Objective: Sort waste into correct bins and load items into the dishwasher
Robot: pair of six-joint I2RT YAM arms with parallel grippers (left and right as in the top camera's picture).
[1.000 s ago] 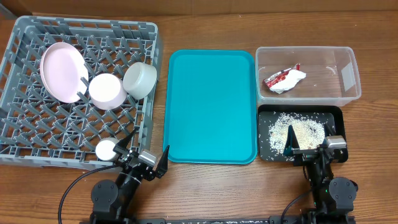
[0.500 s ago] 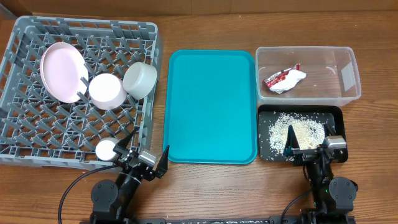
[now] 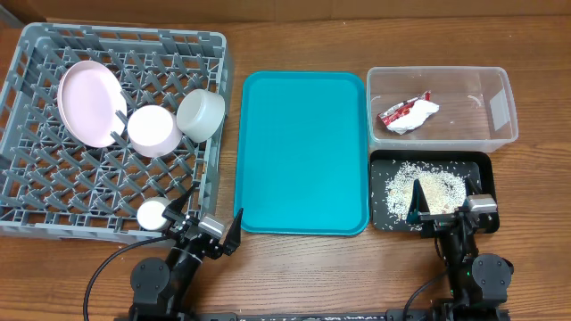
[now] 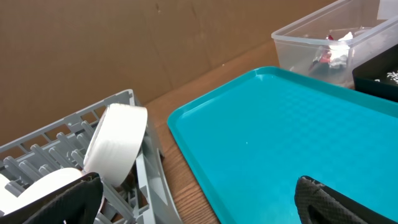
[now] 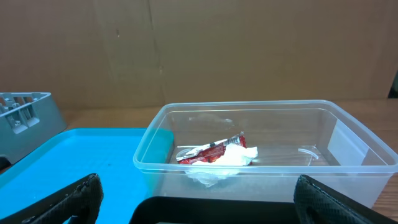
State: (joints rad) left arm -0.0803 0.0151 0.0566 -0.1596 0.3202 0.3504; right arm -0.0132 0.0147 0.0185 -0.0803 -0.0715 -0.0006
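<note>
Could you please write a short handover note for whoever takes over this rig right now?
Left gripper: open, empty, by the dish rack's front right corner.
Right gripper: open, empty, over the black tray's near edge.
In the rack: plate, pink bowl, grey-green bowl, cup.
Wrapper with tissue lies in the clear tub; the rice is in the black tray.
Done: sorting and loading, as far as visible.
Left: nothing obvious.

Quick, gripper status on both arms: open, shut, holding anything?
Left gripper: open, holding nothing.
Right gripper: open, holding nothing.
</note>
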